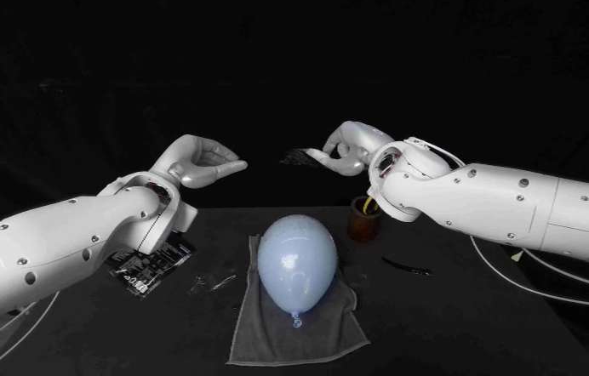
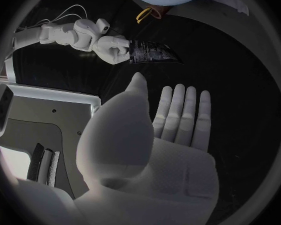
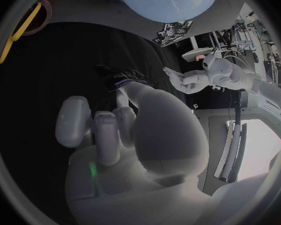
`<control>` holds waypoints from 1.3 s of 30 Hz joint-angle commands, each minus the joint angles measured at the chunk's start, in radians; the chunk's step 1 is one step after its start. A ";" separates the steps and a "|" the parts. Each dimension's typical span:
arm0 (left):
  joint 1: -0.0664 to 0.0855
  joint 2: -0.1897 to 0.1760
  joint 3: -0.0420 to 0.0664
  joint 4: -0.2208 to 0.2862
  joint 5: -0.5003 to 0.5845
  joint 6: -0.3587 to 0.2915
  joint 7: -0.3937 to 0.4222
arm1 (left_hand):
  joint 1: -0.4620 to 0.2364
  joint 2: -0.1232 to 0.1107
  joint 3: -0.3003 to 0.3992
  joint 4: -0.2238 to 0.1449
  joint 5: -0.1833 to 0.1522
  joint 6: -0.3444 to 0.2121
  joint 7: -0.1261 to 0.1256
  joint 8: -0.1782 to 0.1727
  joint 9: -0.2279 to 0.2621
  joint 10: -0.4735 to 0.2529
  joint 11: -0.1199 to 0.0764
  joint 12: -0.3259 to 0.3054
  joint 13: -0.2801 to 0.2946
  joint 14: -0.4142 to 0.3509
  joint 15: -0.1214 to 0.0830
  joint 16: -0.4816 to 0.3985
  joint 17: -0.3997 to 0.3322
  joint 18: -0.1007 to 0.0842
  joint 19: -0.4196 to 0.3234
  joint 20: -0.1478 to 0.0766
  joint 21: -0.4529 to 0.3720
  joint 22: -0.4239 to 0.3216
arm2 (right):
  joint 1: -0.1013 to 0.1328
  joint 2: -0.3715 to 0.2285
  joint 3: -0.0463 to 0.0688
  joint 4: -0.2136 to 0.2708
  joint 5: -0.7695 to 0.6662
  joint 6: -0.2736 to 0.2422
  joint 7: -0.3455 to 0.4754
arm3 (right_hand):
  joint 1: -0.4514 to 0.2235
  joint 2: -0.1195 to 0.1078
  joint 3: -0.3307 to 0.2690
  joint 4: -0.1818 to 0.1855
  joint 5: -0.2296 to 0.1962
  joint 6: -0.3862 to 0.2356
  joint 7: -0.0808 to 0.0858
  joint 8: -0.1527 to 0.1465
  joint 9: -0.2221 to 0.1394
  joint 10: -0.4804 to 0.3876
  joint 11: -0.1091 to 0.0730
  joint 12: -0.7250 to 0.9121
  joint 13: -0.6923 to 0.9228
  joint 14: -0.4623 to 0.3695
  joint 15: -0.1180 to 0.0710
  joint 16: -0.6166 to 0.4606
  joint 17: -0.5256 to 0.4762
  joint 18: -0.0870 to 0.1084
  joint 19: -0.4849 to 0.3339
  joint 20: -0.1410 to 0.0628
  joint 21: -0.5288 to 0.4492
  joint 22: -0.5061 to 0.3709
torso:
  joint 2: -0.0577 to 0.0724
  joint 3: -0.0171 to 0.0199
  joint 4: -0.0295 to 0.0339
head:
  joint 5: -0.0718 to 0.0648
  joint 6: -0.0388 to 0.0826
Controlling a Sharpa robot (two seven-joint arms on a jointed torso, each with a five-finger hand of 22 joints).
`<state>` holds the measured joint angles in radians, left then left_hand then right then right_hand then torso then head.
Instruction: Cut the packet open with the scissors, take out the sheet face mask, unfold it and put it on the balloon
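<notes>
Beyond the balloon, the right robot hand is pinching the packet while the left robot hand is hovering open, holding nothing.

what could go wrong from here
The packet is pinched by one end in the right hand, in mid-air, so it could slip. The scissors stand in a cup beside the balloon; the empty left hand reaching for the packet might nudge the balloon off its towel.
</notes>
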<state>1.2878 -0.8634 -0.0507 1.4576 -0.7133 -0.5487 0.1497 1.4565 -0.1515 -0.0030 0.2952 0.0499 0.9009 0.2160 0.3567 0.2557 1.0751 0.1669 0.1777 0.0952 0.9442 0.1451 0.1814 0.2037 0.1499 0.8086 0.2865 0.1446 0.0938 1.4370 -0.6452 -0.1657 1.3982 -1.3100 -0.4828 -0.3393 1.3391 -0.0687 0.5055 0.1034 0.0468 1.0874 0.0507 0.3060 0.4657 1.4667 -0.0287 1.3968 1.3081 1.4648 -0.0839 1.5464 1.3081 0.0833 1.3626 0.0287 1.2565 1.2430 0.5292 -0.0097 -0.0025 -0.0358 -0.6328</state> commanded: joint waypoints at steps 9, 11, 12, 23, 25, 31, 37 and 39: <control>-0.024 0.097 -0.001 -0.015 0.173 0.045 -0.073 | -0.116 0.056 0.023 -0.008 0.006 0.058 -0.044 0.030 0.013 0.075 -0.056 0.040 0.005 0.290 -0.094 0.266 0.130 0.039 0.232 -0.071 0.147 0.056 | -0.008 0.032 0.001 -0.021 -0.059 -0.041 -0.086 | -0.008 0.008 0.007 -0.001 0.002 0.010 -0.011 0.078 0.083 0.063 -0.006 0.007 0.158 0.091 -0.006 0.004 0.186 0.001 0.002 -0.005 0.005 0.002 | 0.000 -0.0018 -0.0026 | -0.015 0.011; -0.025 0.123 -0.001 -0.024 0.219 0.076 -0.084 | -0.145 0.068 0.017 -0.006 0.004 0.068 -0.066 0.031 0.016 0.115 -0.083 0.051 0.012 0.452 -0.131 0.421 0.213 0.036 0.369 -0.140 0.240 0.098 | -0.011 0.043 0.001 -0.029 -0.064 -0.034 -0.099 | -0.008 0.008 0.011 -0.004 0.002 0.008 -0.012 0.080 0.084 0.064 -0.006 0.007 0.158 0.091 -0.007 0.003 0.186 0.001 0.002 -0.005 0.005 0.003 | 0.000 -0.0013 -0.0030 | -0.011 0.012; -0.026 0.133 -0.001 -0.028 0.234 0.086 -0.088 | -0.162 0.071 0.007 -0.004 0.001 0.074 -0.073 0.029 0.019 0.140 -0.094 0.053 0.018 0.443 -0.139 0.514 0.284 0.032 0.399 -0.173 0.281 0.119 | -0.012 0.047 0.001 -0.032 -0.066 -0.031 -0.104 | -0.008 0.008 0.015 -0.006 0.002 0.008 -0.012 0.081 0.085 0.064 -0.007 0.007 0.158 0.091 -0.007 0.004 0.186 0.001 0.002 -0.006 0.005 0.003 | 0.000 -0.0006 -0.0022 | -0.009 0.013; -0.022 0.244 0.001 -0.096 0.336 0.103 -0.135 | -0.278 0.067 -0.070 0.002 0.000 0.073 -0.078 0.027 0.037 0.178 -0.099 0.063 0.054 0.395 -0.147 0.753 0.473 0.030 0.386 -0.189 0.382 0.182 | -0.027 0.078 0.001 -0.047 -0.077 -0.009 -0.140 | -0.009 0.007 0.023 -0.011 0.002 0.006 -0.012 0.085 0.088 0.064 -0.007 0.007 0.159 0.091 -0.008 0.003 0.185 0.002 0.000 -0.006 0.000 -0.001 | 0.002 -0.0003 -0.0033 | -0.006 0.013; -0.020 0.261 0.001 -0.107 0.337 0.091 -0.155 | -0.283 0.060 -0.077 0.002 0.000 0.069 -0.078 0.030 0.041 0.176 -0.099 0.069 0.061 0.400 -0.148 0.789 0.507 0.030 0.384 -0.190 0.395 0.191 | -0.028 0.079 0.001 -0.040 -0.082 -0.011 -0.144 | -0.009 0.007 0.025 -0.012 0.002 0.005 -0.012 0.085 0.088 0.064 -0.007 0.006 0.158 0.091 -0.008 0.003 0.186 0.002 -0.001 -0.006 -0.001 -0.002 | 0.002 -0.0001 -0.0025 | -0.006 0.011; -0.017 0.286 0.002 -0.115 0.332 0.078 -0.190 | -0.313 0.050 -0.088 0.003 0.000 0.077 -0.088 0.054 0.059 0.185 -0.109 0.108 0.094 0.427 -0.156 0.892 0.610 0.031 0.381 -0.198 0.442 0.220 | -0.029 0.080 0.001 -0.027 -0.088 -0.012 -0.150 | -0.010 0.007 0.027 -0.012 0.002 0.005 -0.012 0.086 0.089 0.065 -0.007 0.006 0.158 0.091 -0.008 0.004 0.187 0.002 0.000 -0.007 0.000 -0.001 | 0.000 -0.0002 -0.0023 | -0.007 0.006; -0.016 0.305 0.002 -0.123 0.329 0.073 -0.207 | -0.334 0.052 -0.087 0.002 0.000 0.077 -0.091 0.066 0.067 0.182 -0.112 0.126 0.110 0.433 -0.159 0.927 0.642 0.030 0.374 -0.201 0.464 0.235 | -0.031 0.080 0.001 -0.012 -0.093 -0.010 -0.152 | -0.010 0.007 0.027 -0.012 0.002 0.005 -0.012 0.086 0.089 0.065 -0.007 0.006 0.158 0.091 -0.008 0.004 0.187 0.002 0.000 -0.007 0.000 -0.001 | 0.000 -0.0001 -0.0024 | -0.005 0.004; -0.015 0.310 0.002 -0.126 0.329 0.070 -0.209 | -0.339 0.052 -0.086 0.003 0.000 0.079 -0.093 0.070 0.070 0.183 -0.114 0.132 0.115 0.431 -0.159 0.930 0.642 0.030 0.371 -0.201 0.470 0.239 | -0.032 0.081 0.001 -0.007 -0.096 -0.009 -0.153 | -0.010 0.007 0.027 -0.012 0.002 0.005 -0.012 0.086 0.089 0.065 -0.007 0.006 0.158 0.091 -0.008 0.004 0.187 0.002 0.000 -0.007 0.000 -0.001 | 0.000 -0.0003 -0.0028 | -0.005 0.004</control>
<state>1.2705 -0.5581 -0.0499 1.3327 -0.3939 -0.4719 -0.0366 1.1273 -0.0965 -0.0842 0.2982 0.0499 0.9787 0.1303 0.4236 0.3247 1.2566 0.0591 0.3059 0.2089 1.3712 -0.0160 1.1078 0.8442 0.1688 1.1860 0.0859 0.6110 0.3311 1.4056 -0.5659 -0.1656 1.3867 -1.3794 -0.5009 -0.4807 1.3265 -0.0706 0.5289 0.0909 0.0462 1.0824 0.0457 0.3063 0.4657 1.4662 -0.0282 1.4006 1.3081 1.4643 -0.0834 1.5433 1.3081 0.0829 1.3624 0.0289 1.2562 1.2408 0.5295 -0.0097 -0.0047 -0.0412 -0.6282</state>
